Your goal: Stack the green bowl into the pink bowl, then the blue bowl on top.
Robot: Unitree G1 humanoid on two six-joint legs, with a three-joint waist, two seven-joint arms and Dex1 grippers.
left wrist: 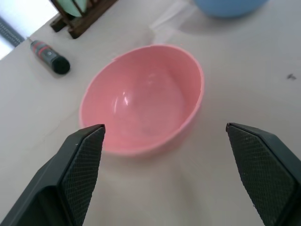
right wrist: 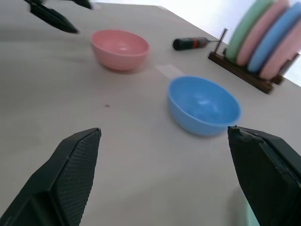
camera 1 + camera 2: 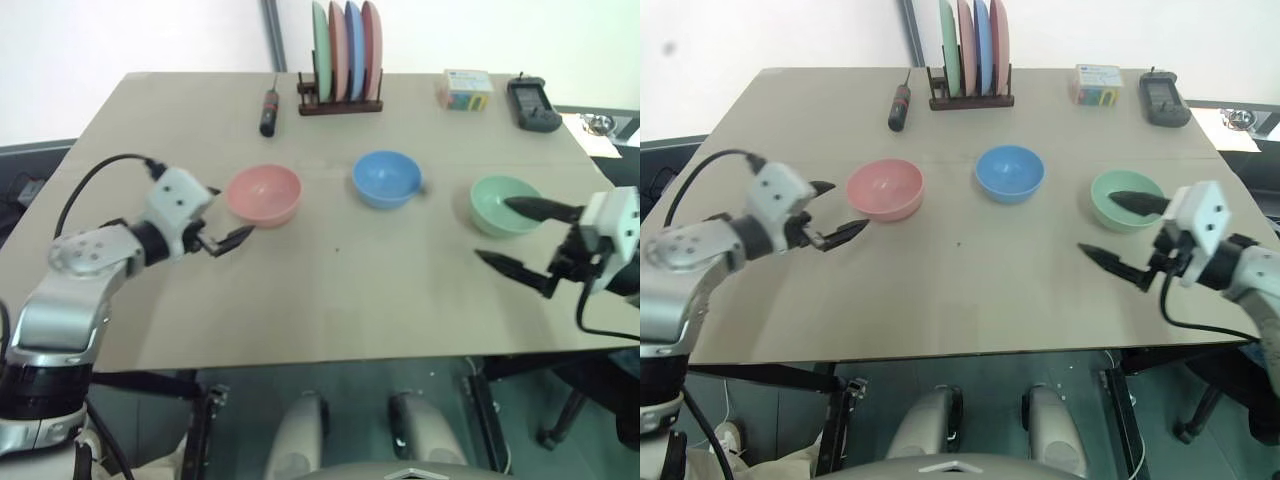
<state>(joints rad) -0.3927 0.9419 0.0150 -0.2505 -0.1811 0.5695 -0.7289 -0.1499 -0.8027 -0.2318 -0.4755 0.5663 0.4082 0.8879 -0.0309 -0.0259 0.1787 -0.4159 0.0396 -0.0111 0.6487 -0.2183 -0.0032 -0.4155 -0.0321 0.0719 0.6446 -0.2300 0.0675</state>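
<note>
Left pincer (image 3: 229, 238) spread beside pink bowl (image 3: 264, 194) — right pincer (image 3: 520, 235) spread by green bowl (image 3: 497, 210).

No legible text, label, brand, number or sign appears on any item. The small box (image 3: 464, 89) at the far edge of the table (image 3: 330, 300) carries coloured printing, too small to read. The black device (image 3: 532, 104) beside it shows no readable marking. The screwdriver (image 3: 269, 111) handle bears red bands without lettering.

3 bowls in a row: pink bowl (image 3: 264, 195) left, blue bowl (image 3: 386, 179) middle, green bowl (image 3: 503, 206) right.
</note>
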